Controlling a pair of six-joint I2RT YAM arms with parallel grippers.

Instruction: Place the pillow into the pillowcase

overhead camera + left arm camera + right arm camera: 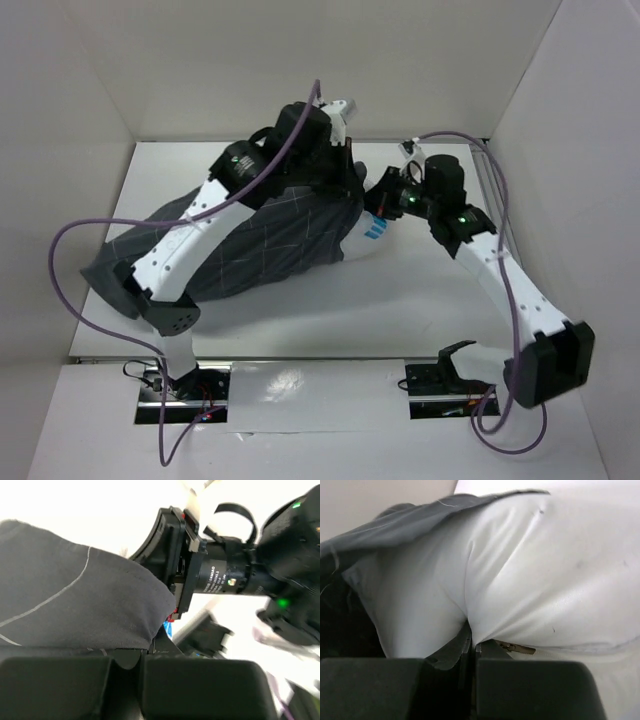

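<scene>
White pillow (545, 580) pokes out the right end of the pillowcase (270, 240); my right gripper (472, 644) pinches it, my left gripper (142, 654) pinches the hem.

Bare counter (400, 300) is left open in front of the pillowcase (270, 245), and a tool could be passed along there. The left half is filled by the pillowcase, with the left arm (190, 235) laid over it. At its open end the room is crowded: the left tool (348, 180) and the right tool (385, 200) are set close together, beside the pillow (366, 232) end. Three sides are closed in by white walls (60, 120). A purple cable (57, 255) is looped out on the left.
</scene>
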